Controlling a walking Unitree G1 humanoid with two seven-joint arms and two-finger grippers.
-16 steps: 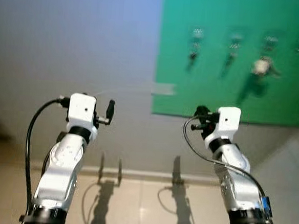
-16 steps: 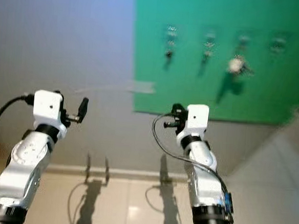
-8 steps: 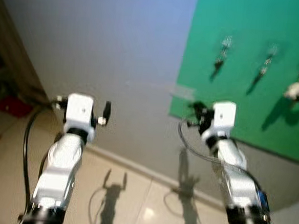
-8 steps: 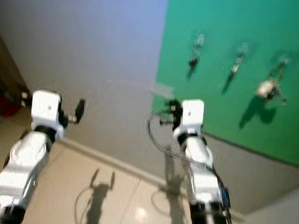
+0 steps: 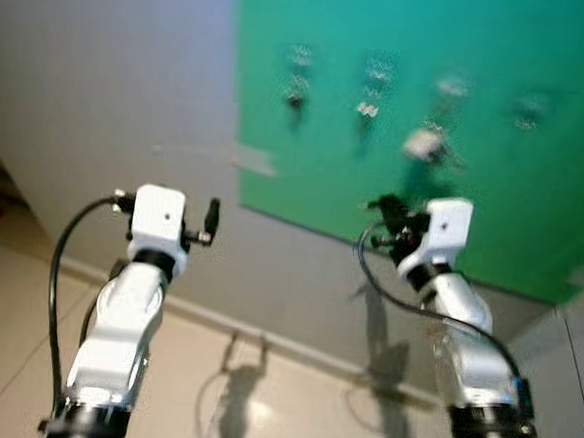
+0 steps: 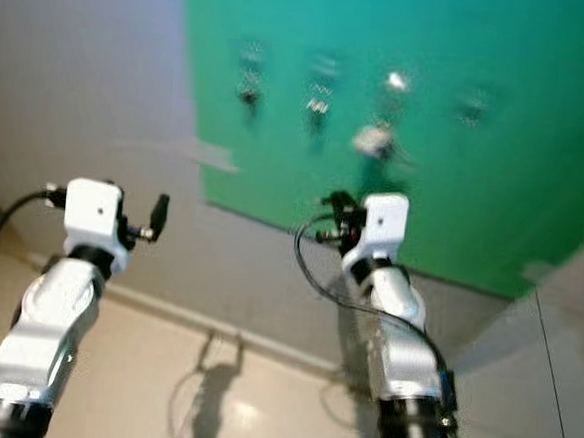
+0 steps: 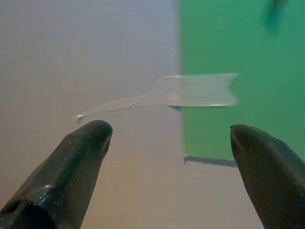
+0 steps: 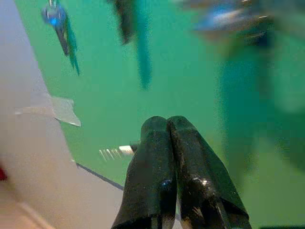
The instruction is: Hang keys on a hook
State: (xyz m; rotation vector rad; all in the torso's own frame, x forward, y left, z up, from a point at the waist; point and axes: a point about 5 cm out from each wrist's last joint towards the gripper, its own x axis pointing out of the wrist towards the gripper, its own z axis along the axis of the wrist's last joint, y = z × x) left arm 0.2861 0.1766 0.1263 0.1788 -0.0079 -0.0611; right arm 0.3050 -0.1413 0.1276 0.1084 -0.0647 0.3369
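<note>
Right hand [image 8: 167, 125] fingers pressed together, near green board [image 5: 540, 116]; no readable writing.

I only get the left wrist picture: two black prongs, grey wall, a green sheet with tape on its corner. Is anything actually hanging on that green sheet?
Observer: Yes. The green board carries a row of hooks, and a blurry pale bundle hangs on the third from the left.
Operator: What is the other arm doing?
Observer: The right gripper is raised in front of the board, below that bundle.
Operator: Are its prongs spread like mine?
Observer: No, its fingers are pressed together, while the left gripper is open.
</note>
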